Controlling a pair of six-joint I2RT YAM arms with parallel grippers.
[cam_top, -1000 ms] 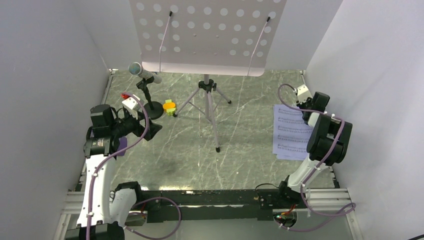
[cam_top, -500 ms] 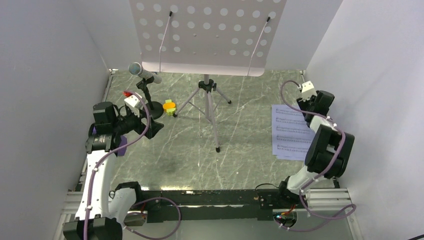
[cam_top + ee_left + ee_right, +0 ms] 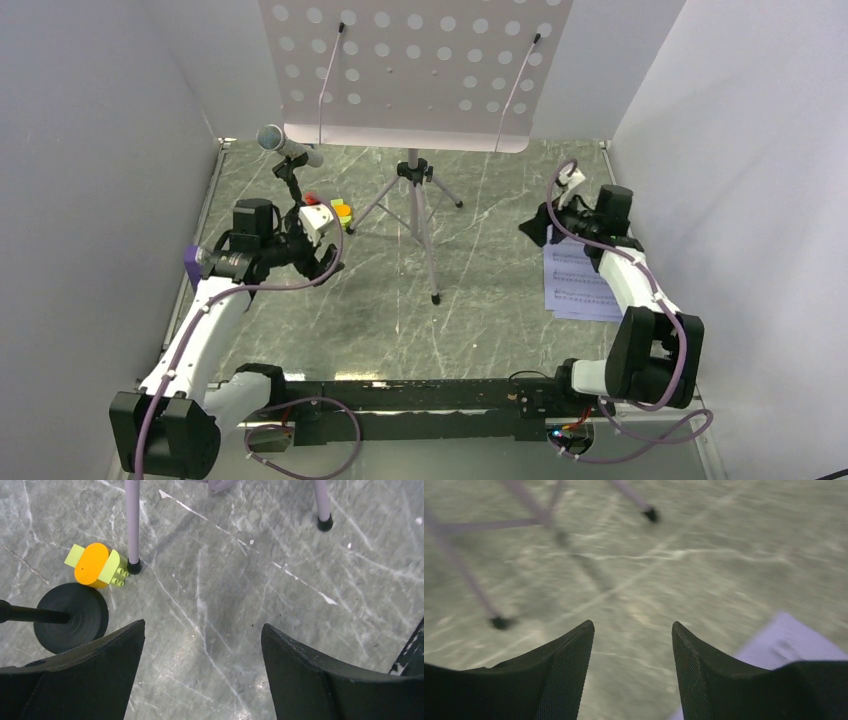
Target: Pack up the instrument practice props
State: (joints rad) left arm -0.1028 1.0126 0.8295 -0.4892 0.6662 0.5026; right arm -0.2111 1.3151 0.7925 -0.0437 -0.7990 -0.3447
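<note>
Two empty hands | left hand wide, near orange-and-green block | right hand partly wide, beside white pages at right edge of worktop

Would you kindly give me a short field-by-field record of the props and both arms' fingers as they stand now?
stand: grey perforated music stand on tripod legs, upright, mid-table
pages: white sheet-music pages, flat, right side
block: small orange-and-yellow-green block, beside a tripod foot
microphone: silver microphone on black round-base stand, base near block
left fingers: open, empty
right fingers: open, empty
</note>
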